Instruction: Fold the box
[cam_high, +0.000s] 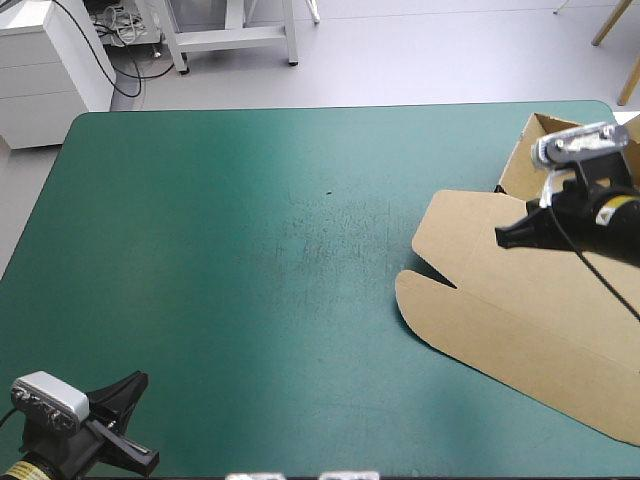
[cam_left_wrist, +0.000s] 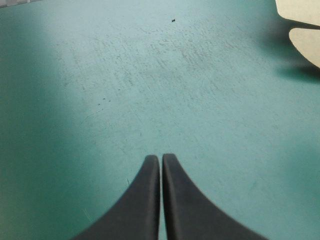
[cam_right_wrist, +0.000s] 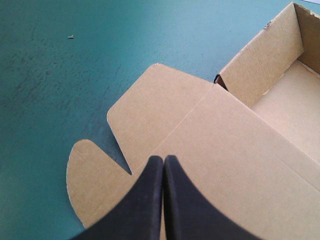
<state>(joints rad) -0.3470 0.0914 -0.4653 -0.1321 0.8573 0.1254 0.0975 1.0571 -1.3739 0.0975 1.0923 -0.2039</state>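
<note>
The brown box (cam_high: 520, 290) lies at the table's right side as an open tray with its lid flat. The lid's rounded flaps (cam_right_wrist: 95, 165) reach toward the table's middle, and the tray's raised walls (cam_right_wrist: 265, 60) stand at the far right corner. My right gripper (cam_high: 505, 236) is shut and hovers over the flat lid (cam_right_wrist: 220, 140) with nothing held. My left gripper (cam_high: 135, 385) is shut at the table's near left corner, over bare teal-green cover (cam_left_wrist: 150, 90). The lid's flap tips (cam_left_wrist: 305, 40) show far ahead of it.
A small dark speck (cam_high: 329, 193) lies on the cover near the table's middle. The teal-green cover (cam_high: 250, 250) stretches bare between the two grippers. The tray's far corner (cam_high: 545, 125) sits close to the table's far right edge.
</note>
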